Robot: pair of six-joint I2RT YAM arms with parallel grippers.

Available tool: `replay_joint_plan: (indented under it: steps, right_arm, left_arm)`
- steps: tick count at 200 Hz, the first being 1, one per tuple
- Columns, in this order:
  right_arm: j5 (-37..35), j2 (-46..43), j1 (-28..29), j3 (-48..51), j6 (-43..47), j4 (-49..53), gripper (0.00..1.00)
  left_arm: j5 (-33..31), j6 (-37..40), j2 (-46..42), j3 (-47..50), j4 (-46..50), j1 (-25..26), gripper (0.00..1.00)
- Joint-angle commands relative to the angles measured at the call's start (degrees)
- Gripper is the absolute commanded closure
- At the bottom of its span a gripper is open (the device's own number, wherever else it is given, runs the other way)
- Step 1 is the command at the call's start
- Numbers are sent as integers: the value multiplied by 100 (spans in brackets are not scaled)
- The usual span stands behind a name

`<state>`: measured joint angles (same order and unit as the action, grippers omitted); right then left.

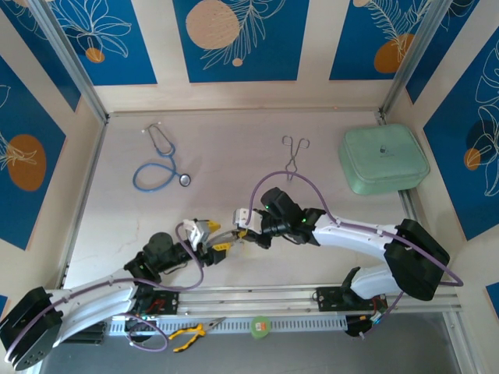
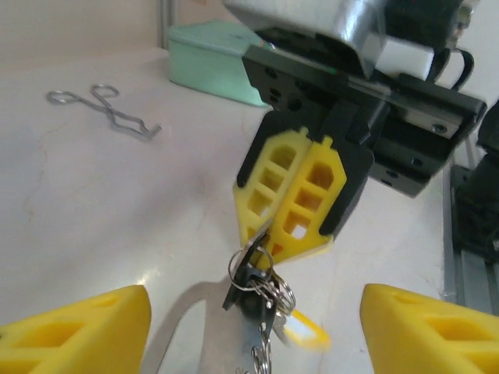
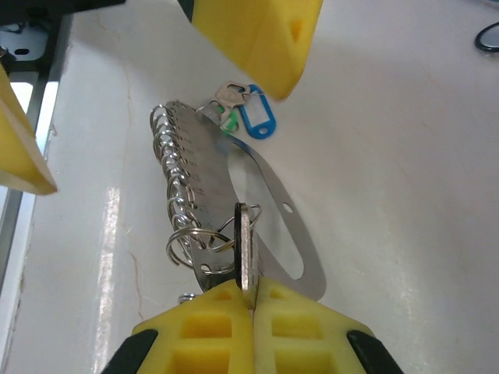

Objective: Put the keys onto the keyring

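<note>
Though indistinct from above, key (image 3: 245, 243) in right wrist view tight between right jaws; left jaws apart.

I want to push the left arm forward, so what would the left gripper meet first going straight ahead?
Most likely the keyring loops and key hanging under the shut right gripper, centred between the open left gripper's fingers. How near they are is unclear.

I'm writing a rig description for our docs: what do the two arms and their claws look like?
Both the left arm and right arm have white links with black joints, each trailed by a looping purple cable. The left claw and right claw have chunky yellow fingers with cut-out windows.
</note>
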<state>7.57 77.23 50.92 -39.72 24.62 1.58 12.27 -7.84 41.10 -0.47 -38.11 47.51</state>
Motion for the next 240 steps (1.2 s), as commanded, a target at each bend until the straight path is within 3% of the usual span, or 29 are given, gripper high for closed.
replay_joint_plan:
  steps: [1,28,74,99,151,183,210,240]
  right_arm:
    - [-159,-213,-38,-283,103,94,100]
    - [-200,-202,-29,-521,229,141,100]
    - [-188,49,-1,-1184,543,-25,100]
    - [-163,583,-98,-1737,588,-362,100]
    - [-195,1811,-383,-2766,694,-729,100]
    - [-413,1942,-571,-2595,711,-394,100]
    - [-861,1703,-680,-2012,559,179,100]
    - [-1300,1648,-721,-1832,105,1620,100]
  left_arm:
    - [-816,-82,-355,-122,-189,22,11]
    - [-2171,-96,-922,-425,280,22,3]
    - [-4795,-491,-1583,-1023,1662,22,1]
    - [-5818,-771,-1810,-1082,2048,22,2]
    - [-6474,-735,-2086,-1288,2615,22,4]
    - [-6411,-614,-1990,-1324,2559,29,4]
    - [-6311,-631,-1716,-1332,2453,22,4]
    - [-6243,-640,-1205,-1315,2220,22,4]
